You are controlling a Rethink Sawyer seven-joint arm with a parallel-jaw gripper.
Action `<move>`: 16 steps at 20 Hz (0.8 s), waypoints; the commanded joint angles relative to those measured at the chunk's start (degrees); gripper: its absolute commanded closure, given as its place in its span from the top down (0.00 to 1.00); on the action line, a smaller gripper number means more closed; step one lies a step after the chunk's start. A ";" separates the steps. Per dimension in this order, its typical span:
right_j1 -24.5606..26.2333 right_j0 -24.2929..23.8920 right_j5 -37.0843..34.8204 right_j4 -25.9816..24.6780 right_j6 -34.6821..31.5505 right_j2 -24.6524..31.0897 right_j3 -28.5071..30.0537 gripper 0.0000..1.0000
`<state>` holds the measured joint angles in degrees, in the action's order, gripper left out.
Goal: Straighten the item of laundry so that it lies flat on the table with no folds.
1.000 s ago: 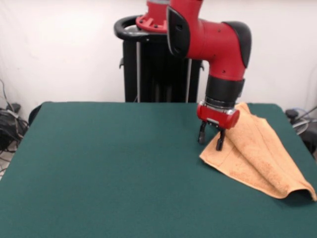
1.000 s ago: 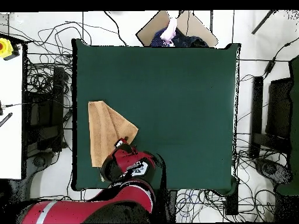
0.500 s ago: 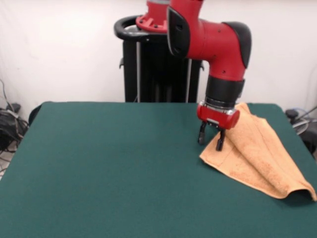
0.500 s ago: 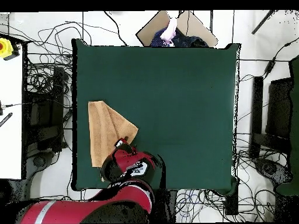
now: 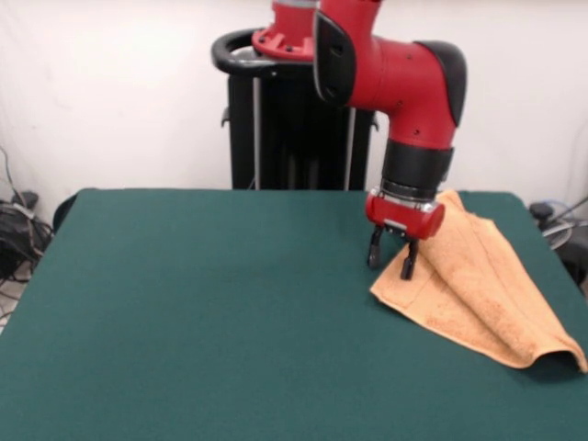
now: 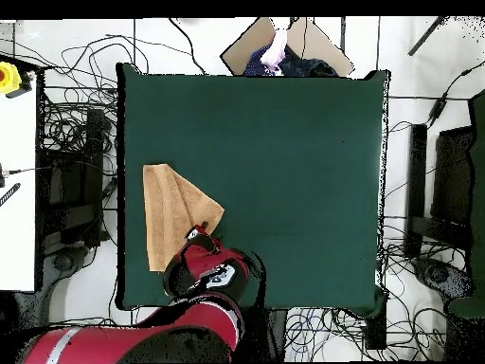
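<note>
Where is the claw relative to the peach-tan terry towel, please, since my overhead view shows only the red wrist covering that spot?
Observer: In the front view the claw hangs at the edge of the small peach-tan terry towel that faces the table's middle; I cannot tell whether it touches.
Operator: Thank you. Is it gripping the cloth?
Observer: No, its fingers stand apart with nothing between them.
Operator: Does the towel lie flat?
Observer: No. The front view shows a raised fold running diagonally across it, above the dark green felt-covered table.
</note>
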<state>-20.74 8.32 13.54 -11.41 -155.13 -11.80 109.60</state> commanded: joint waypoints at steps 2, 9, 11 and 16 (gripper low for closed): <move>8.58 1.10 4.72 6.27 -5.09 1.46 -8.74 1.00; 8.83 2.43 4.06 5.47 -3.24 -0.22 -9.78 0.00; 8.85 2.70 3.94 5.68 -3.36 -0.56 -9.85 0.00; 9.07 3.78 3.88 6.77 -3.81 -1.47 -9.83 0.00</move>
<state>-18.98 11.93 16.20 -10.76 -155.13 -15.14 108.72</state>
